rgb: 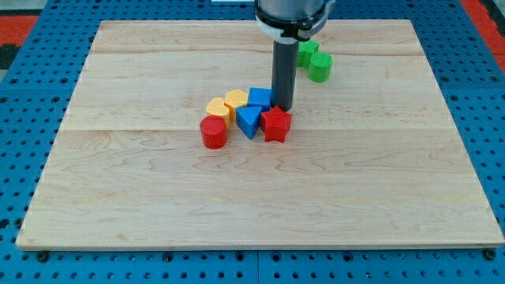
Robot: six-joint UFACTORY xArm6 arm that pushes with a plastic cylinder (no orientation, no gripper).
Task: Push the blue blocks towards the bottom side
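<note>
My tip (283,107) is seen set down on the board, touching or just beside the upper right corner of the blue cube (259,98); nothing is held, since the rod has no jaws to open or close. The red star-shaped block (276,125) is found at 6 o'clock of my tip, touching the blue triangular block (249,121) at 8 o'clock. Further toward 9 o'clock two yellow blocks are packed against the blue pair, with a red cylinder (213,132) beyond at 8 o'clock. Two green blocks (314,61) are placed at 1 o'clock. All is carried by a pale wooden board (260,205) laid on a blue perforated table (489,118)
</note>
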